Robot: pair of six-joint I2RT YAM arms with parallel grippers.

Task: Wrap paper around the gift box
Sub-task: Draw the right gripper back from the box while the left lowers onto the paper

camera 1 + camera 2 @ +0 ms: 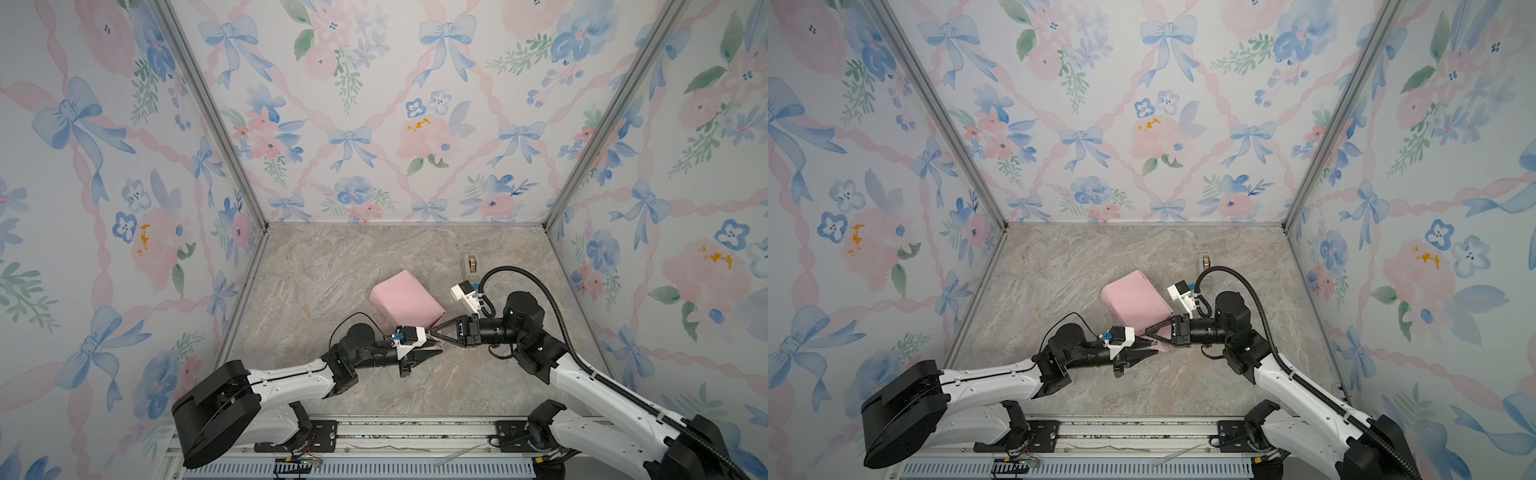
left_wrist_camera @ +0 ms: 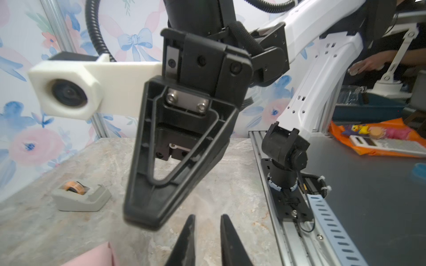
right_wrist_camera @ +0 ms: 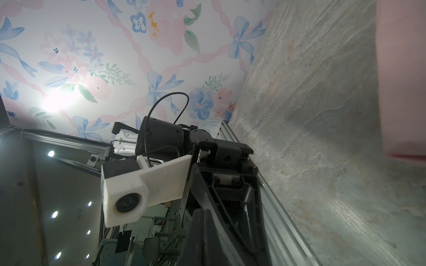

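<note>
- You cannot see the gift box; judging by the blocky shape, it sits inside the paper (image 1: 405, 299), which is folded round it pale pink side out, mid-table and askew to the table edges.
- The top and far faces look flat and closed; the near right corner is the loose end, where a small flap (image 1: 1163, 347) lies low on the table (image 1: 324, 270); that is probably why both arms meet above it.
- Your right gripper (image 1: 432, 331) reaches in from the right with its tip in the air well above that corner, jaws pressed together; whether they nip something thin or nothing at all, these views do not tell.
- Your left gripper (image 1: 439, 351) hangs well above the table just on the near side of it, pointing right; in its wrist view the fingers (image 2: 187, 241) stand a little apart with bare table between them, so it grips nothing.
- The tape dispenser (image 1: 471, 264) stands far right, well apart from the paper; I judge the folds need sealing next, so pin the flap with one arm while the other fetches tape.
</note>
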